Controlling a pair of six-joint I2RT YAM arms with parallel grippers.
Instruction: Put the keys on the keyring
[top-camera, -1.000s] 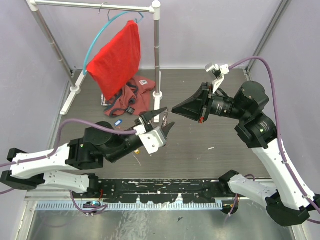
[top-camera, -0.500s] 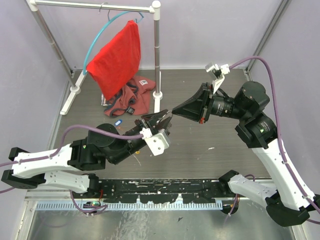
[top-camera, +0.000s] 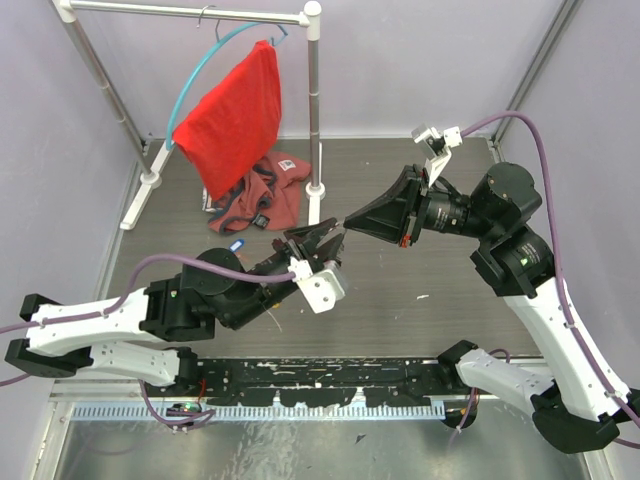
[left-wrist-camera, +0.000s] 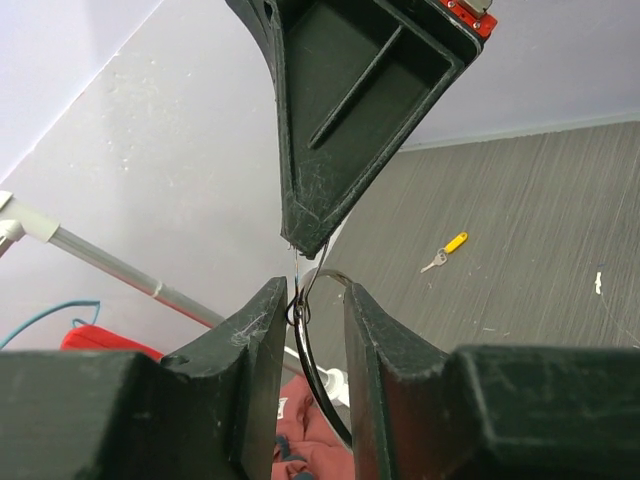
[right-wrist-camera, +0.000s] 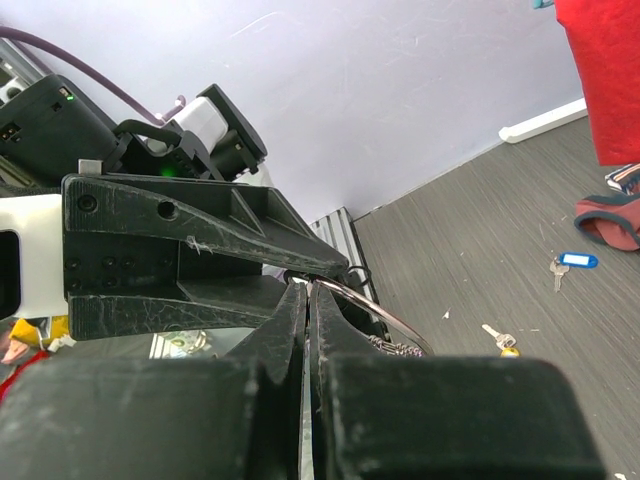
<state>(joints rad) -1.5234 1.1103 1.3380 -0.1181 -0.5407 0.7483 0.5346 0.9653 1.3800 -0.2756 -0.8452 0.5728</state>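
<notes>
Jaws of the left gripper (left-wrist-camera: 312, 295) stand a narrow gap apart, with the wire of the keyring (right-wrist-camera: 385, 310) passing between them; whether the pads actually bear on it cannot be told from either wrist view. Ring is off the table, in the air between the two grippers, whose tips nearly touch. Right gripper (right-wrist-camera: 307, 292) shows its jaws closed to a hairline, with the ring's arc issuing from the tips; judged to be pinching the wire.

Loose on the floor, well apart from the ring: a yellow key (left-wrist-camera: 445, 252) and a blue key (right-wrist-camera: 575, 262); neither is threaded.

Handling assessment: the ring is light, thin, springy and smooth, so liable to swivel in a pinch; hold it across the wire away from the split end. Keys are light and flat; grip each by the blade, leaving the eye clear.
</notes>
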